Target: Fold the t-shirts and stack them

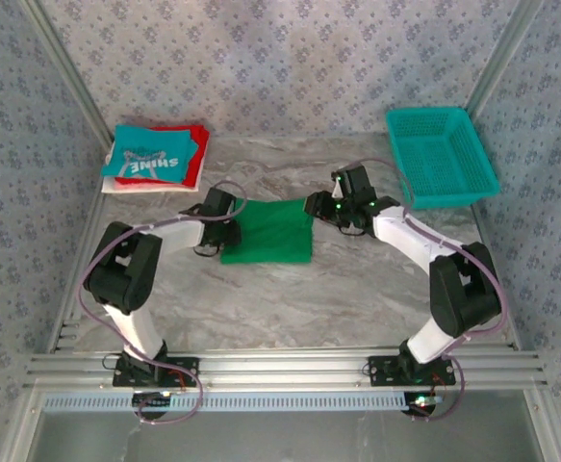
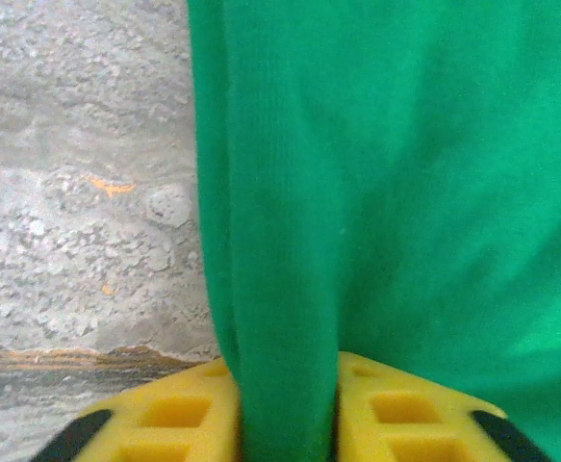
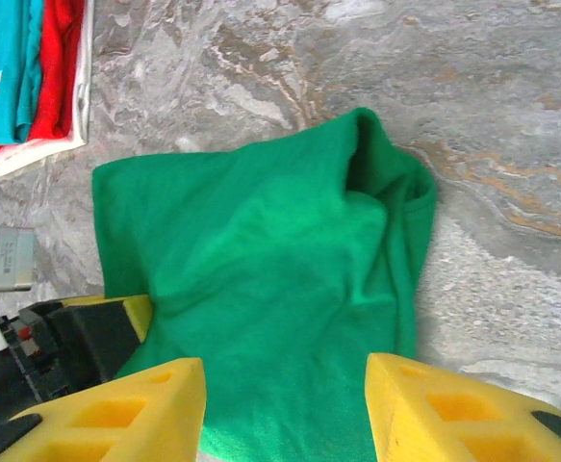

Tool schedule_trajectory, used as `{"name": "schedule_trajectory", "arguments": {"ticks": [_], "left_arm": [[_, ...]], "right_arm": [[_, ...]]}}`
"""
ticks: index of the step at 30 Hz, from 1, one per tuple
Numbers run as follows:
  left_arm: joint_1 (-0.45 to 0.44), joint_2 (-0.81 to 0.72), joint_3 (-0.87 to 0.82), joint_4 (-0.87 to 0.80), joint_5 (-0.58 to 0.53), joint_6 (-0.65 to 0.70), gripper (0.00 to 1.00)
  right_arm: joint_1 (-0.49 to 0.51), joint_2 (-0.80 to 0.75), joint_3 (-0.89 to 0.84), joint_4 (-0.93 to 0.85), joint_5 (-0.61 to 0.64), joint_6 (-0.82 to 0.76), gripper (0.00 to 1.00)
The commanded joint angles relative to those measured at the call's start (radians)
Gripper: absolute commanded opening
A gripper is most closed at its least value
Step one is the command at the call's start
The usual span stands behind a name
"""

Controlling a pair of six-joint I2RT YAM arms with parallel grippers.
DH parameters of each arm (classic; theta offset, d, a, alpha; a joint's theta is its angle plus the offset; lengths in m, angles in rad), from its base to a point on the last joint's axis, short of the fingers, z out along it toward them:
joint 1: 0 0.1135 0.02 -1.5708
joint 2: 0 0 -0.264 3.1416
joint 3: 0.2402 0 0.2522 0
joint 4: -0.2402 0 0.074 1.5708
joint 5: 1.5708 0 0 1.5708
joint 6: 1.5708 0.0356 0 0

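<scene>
Green knit cloth, plain and unprinted: one t-shirt folded into a rough rectangle, lying near the middle of the grey marbled bench. Its long axis runs left to right, roughly parallel to the near edge. Neck, sleeves and hem cannot be told apart, so the way the garment points stays undetermined.

Right wrist view: the green t-shirt is creased and rumpled, and one corner rises in a hump with a dark open fold at its top.

Left gripper: the yellow fingers are clenched on a vertical pleat of the green t-shirt, at the cloth's left edge. The pleat fills the narrow gap between the pads, and their tips are cut off by the lower border.

Right gripper: fingers released and part open over the cloth's right edge, with green fabric lying between them. Whether either pad touches the fabric cannot be made out.

Far left corner of the bench: a flat stack of folded t-shirts, with a teal shirt with white "SHINE" print uppermost, a red shirt beneath it and a white shirt showing as a thin margin at the bottom. The stack lies well apart from the green t-shirt.

Far right corner: a teal mesh basket.
</scene>
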Motion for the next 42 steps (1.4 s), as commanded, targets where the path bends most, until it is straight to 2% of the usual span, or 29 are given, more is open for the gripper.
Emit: {"name": "schedule_trajectory", "arguments": {"ticks": [1, 3, 4, 11, 15, 18, 28, 32, 34, 39, 42], "left_arm": [[0.029, -0.010, -0.083, 0.030, 0.099, 0.011, 0.10], [0.058, -0.047, -0.111, 0.047, 0.121, 0.015, 0.01], [0.072, -0.066, -0.121, 0.045, 0.129, 0.019, 0.00], [0.128, -0.181, -0.131, 0.027, 0.153, 0.033, 0.00], [0.158, -0.199, -0.113, 0.024, 0.128, 0.056, 0.00], [0.191, -0.167, -0.044, -0.017, 0.154, 0.078, 0.00], [0.185, -0.086, 0.200, -0.090, 0.125, 0.112, 0.00], [0.190, -0.027, 0.324, -0.148, 0.079, 0.159, 0.00], [0.194, 0.004, 0.400, -0.177, 0.069, 0.194, 0.00], [0.211, 0.071, 0.600, -0.253, 0.066, 0.282, 0.00], [0.230, 0.098, 0.686, -0.267, 0.088, 0.328, 0.00]], "right_arm": [[-0.023, -0.040, -0.023, -0.014, 0.005, -0.004, 0.49], [-0.034, -0.044, -0.034, -0.017, 0.004, -0.007, 0.49], [-0.039, -0.046, -0.041, -0.017, 0.003, -0.008, 0.49], [-0.060, -0.049, -0.077, -0.001, -0.016, -0.004, 0.50], [-0.069, -0.043, -0.084, 0.002, -0.025, -0.005, 0.50], [-0.078, -0.036, -0.085, 0.011, -0.043, -0.004, 0.50], [-0.091, -0.018, -0.049, -0.011, -0.068, -0.019, 0.50], [-0.092, -0.022, -0.044, -0.016, -0.073, -0.023, 0.51], [-0.093, -0.025, -0.044, -0.012, -0.082, -0.021, 0.56], [-0.068, -0.054, -0.050, 0.034, -0.138, -0.053, 0.78], [-0.040, -0.082, -0.056, 0.053, -0.129, -0.098, 0.87]]}}
